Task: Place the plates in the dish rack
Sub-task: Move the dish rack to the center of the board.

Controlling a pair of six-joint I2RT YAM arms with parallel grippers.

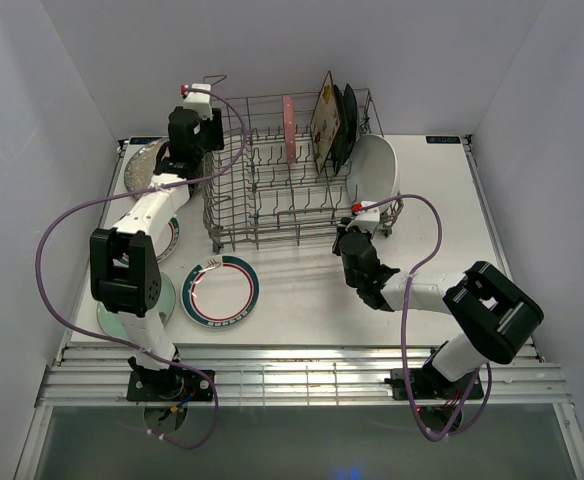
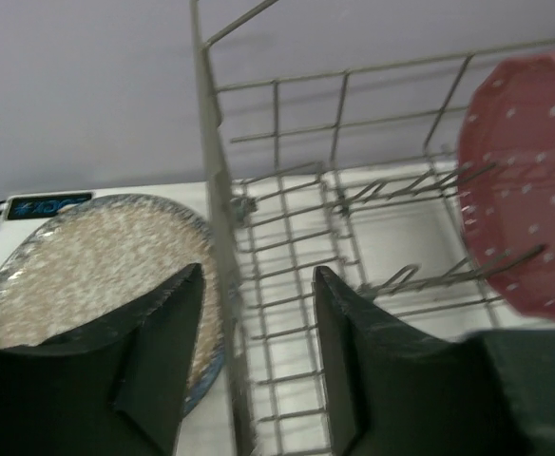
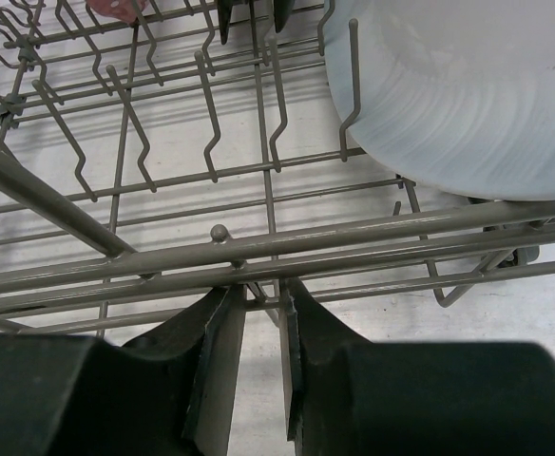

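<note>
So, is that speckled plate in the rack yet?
No, the speckled plate lies flat outside the dish rack, beside its left wall.

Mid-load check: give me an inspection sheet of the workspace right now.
Surface: white table, no spills seen.
Job's things: dish rack holds pink plate, cream square plate, white oval plate on edge; speckled plate, teal-rimmed plate, pale green plate lie on the table's left.
Clutter: nothing seen.
Grippers: left gripper open, empty, at rack's left wall; right gripper narrowly parted at rack's near rail, no plate held.
Cables: purple cables loop loose beside both arms.
Surroundings: plain white walls.
</note>
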